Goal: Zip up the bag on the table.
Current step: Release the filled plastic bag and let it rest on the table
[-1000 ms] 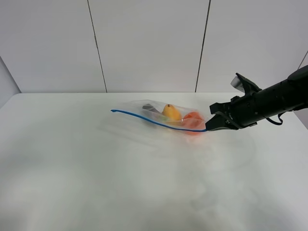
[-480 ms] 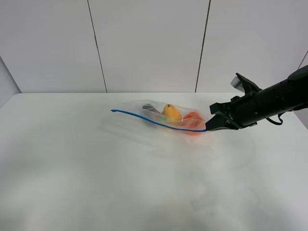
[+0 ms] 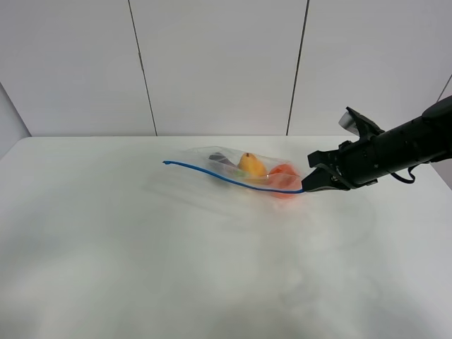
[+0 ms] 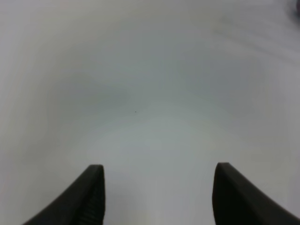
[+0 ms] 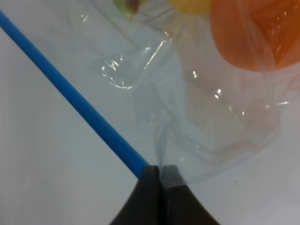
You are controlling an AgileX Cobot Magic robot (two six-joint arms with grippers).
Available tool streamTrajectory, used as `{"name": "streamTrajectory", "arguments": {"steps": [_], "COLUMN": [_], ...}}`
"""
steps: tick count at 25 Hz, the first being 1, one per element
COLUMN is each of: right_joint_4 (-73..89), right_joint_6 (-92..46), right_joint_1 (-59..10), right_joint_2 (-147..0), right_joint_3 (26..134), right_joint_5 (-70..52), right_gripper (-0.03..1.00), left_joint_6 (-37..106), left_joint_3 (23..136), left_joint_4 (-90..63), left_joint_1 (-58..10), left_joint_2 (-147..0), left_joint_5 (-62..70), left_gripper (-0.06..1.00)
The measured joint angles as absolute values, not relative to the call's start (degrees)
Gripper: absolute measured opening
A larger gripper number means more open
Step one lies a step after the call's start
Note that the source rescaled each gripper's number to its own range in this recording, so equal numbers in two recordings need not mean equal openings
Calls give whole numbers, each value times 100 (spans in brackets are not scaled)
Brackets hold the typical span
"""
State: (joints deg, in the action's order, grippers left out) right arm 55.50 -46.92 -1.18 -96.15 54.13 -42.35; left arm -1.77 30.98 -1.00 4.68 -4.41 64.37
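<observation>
1. the bag (image 3: 244, 171) is seen lying toward the counter's (image 3: 141, 268) far side, right of middle, its blue strip (image 3: 212, 171) along the near edge.
2. the strip's right end is pinched by the closed right pincer (image 3: 308, 187).
3. wide bare counter is left in front and to the left.
4. the left pincer (image 4: 157, 194) is held apart over bare counter, gripping nothing; it is unseen from above.
5. the bag's contents are blurred.
</observation>
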Motion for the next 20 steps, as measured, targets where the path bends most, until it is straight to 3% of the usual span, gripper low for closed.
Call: {"name": "streamTrajectory", "arguments": {"steps": [20], "right_joint_4": [5424], "right_joint_6": [-4686], "right_joint_1": [-118], "right_joint_2": [-9615], "right_joint_3": [5413], "right_joint_5": [-4235], "right_gripper": [0], "left_joint_6": [-167], "left_joint_3": [2992], "left_joint_4": [-100], "left_joint_1": [468], "left_joint_2": [16], "left_joint_5": [6445], "left_gripper": [56]}}
